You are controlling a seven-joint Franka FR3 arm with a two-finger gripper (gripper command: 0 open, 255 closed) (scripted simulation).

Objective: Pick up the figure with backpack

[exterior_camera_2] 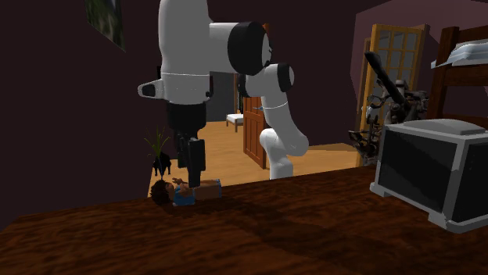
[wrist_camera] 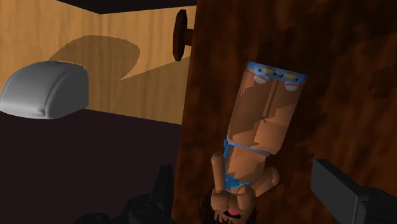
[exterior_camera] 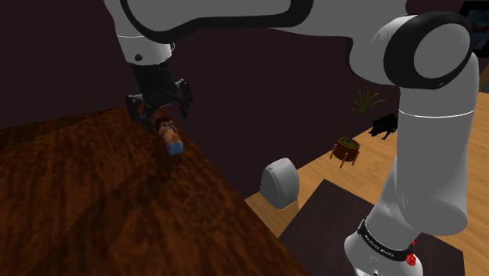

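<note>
The figure (exterior_camera: 169, 136) is a small brown doll with blue shoes and blue straps. It lies flat on the dark wooden table (exterior_camera: 94, 204), close to the table's edge. My gripper (exterior_camera: 161, 116) hangs just above it, open. In the wrist view the figure (wrist_camera: 262, 127) lies lengthwise, head toward the gripper (wrist_camera: 248, 186). The two black fingers stand wide apart on either side of its head and upper body and do not touch it. From the second exterior view the gripper (exterior_camera_2: 191, 170) points straight down over the figure (exterior_camera_2: 184, 192).
The table edge runs right beside the figure, with wooden floor below. A grey rounded object (exterior_camera: 280, 182) and a potted plant (exterior_camera: 347, 147) stand on that floor. A grey box with dark panels (exterior_camera_2: 434, 168) sits on the table at the second exterior view's right.
</note>
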